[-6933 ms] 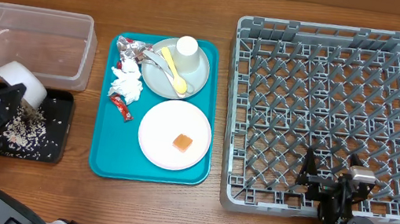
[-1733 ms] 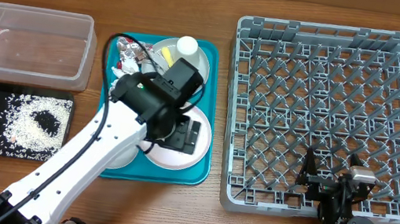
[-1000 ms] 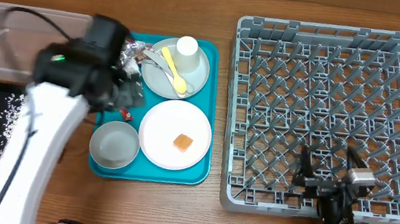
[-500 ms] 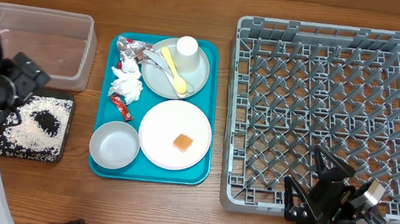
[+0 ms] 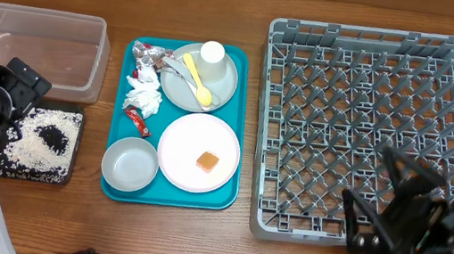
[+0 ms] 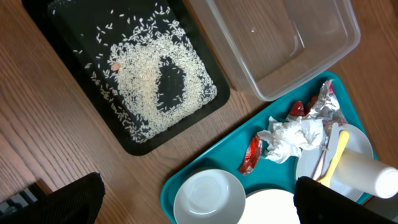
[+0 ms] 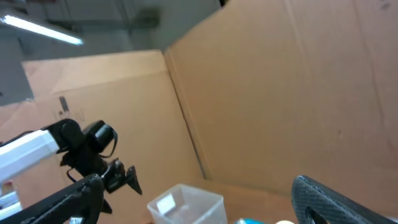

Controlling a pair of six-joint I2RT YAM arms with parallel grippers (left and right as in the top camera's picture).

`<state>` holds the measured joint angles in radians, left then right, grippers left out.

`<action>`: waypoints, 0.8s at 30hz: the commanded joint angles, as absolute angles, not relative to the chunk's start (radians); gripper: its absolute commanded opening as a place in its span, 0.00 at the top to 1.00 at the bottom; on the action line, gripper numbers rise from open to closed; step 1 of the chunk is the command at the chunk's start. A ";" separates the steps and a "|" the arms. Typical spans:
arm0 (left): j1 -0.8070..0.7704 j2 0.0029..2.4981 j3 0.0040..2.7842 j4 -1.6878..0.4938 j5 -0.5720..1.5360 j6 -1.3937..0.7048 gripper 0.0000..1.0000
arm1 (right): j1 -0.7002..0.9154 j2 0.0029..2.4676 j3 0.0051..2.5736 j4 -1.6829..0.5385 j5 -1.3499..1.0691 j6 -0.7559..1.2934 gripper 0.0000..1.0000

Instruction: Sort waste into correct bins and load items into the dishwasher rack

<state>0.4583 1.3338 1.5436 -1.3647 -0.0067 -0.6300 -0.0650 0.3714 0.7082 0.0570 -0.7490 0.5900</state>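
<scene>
The left hand [image 6: 198, 183] was spread to its widest and held nothing. Ahead of it and off to its left lay the black tray [image 6: 62, 43], flat on the wooden surface [image 6: 50, 143], with the white rice grains [image 6: 140, 81] heaped in a ring round a dark patch. Farther out from the fingers, touching or nearly touching the tray's far edge, sat the clear tub [image 6: 280, 50], with nothing visible in it.

Framed between the left hand's fingers was the white bowl [image 6: 208, 199], upright on the nearest corner of the teal tray [image 6: 224, 160]. Beyond the bowl, towards the hand's right finger, lay the red packet [image 6: 252, 155], the crumpled napkin [image 6: 292, 137] and the foil wrapper [image 6: 326, 106]. Beside them, the yellow spoon [image 6: 336, 155], white fork [image 6: 323, 158] and small cup [image 6: 367, 174] rested on the grey-green plate [image 5: 215, 89]. The pale plate [image 5: 196, 149] carried the orange cube [image 5: 206, 161].

The right hand [image 7: 198, 182] was likewise wide open and empty, tipped upward towards a cardboard wall [image 7: 280, 93]. From overhead, it was blurred. The dishwasher rack [image 5: 372, 122] lay under it at the near edge, with nothing loaded.
</scene>
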 commanded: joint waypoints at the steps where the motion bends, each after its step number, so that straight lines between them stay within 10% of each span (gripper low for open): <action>1: 0.461 1.335 1.553 -1.364 0.001 -0.643 0.00 | -0.067 0.538 0.883 -0.010 -0.831 0.541 0.00; 11: 0.461 1.335 1.553 -1.364 0.001 -0.643 0.00 | 0.126 0.894 1.106 -0.030 -0.882 0.412 0.00; 24: 0.461 1.335 1.553 -1.364 0.001 -0.643 0.00 | 0.694 1.340 1.257 -0.260 -0.184 0.217 0.00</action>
